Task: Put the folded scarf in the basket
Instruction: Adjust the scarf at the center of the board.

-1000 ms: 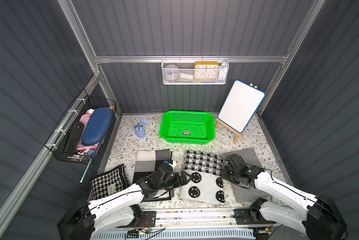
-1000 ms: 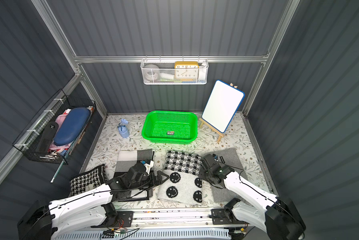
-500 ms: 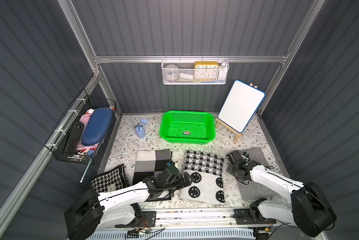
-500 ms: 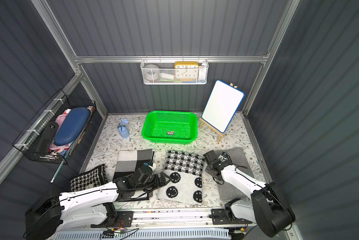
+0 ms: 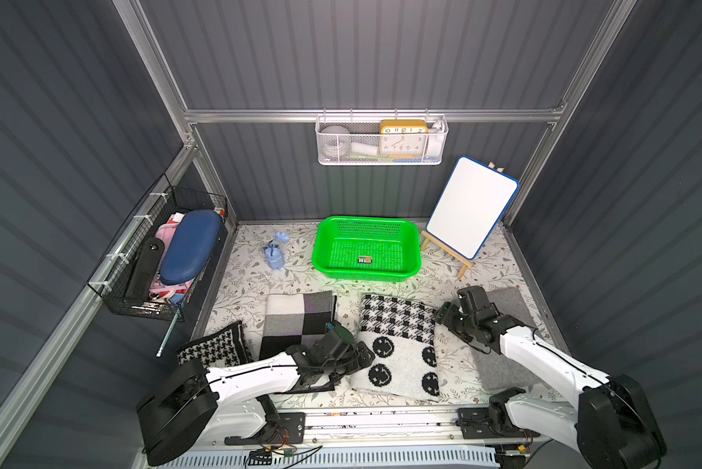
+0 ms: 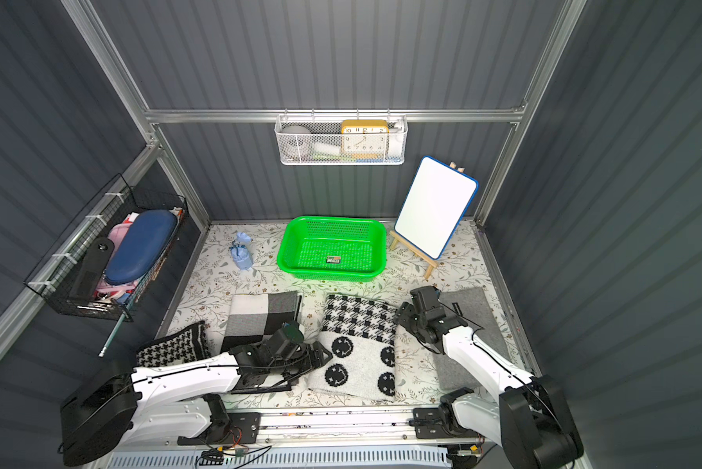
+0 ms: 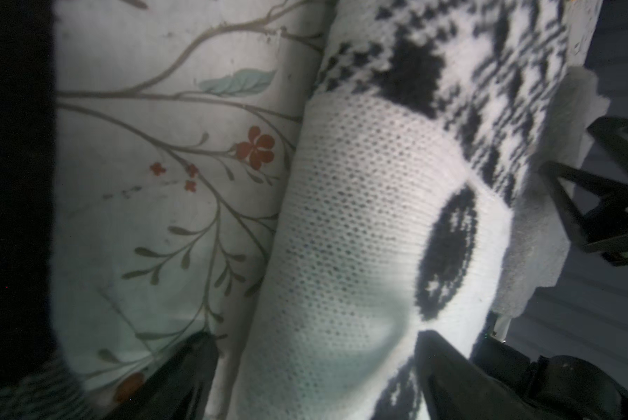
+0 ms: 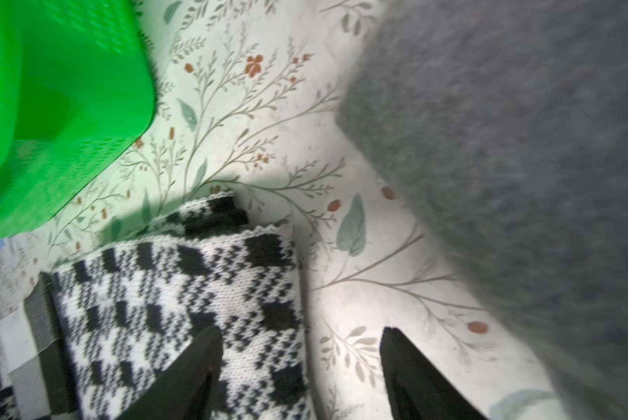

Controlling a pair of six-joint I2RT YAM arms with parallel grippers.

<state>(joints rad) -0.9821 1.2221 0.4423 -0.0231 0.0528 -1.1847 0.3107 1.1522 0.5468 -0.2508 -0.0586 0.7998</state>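
Set with left fingers (image 7: 450, 378) apart astride one side edge of the folded scarf (image 5: 398, 345) and right fingers (image 8: 410, 374) apart astride the opposite edge, likely to lift it level off the surface (image 5: 255, 280) toward the basket (image 5: 329, 247) just beyond.

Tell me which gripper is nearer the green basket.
Right. The right gripper is at the scarf's right edge, on its houndstooth half toward the green basket. The left gripper is at the scarf's left edge, by the smiley half, farther from the basket.

Scarf (image 5: 398, 345) before basket (image 5: 416, 251) — label (image 5: 365, 260), perhaps, inside.
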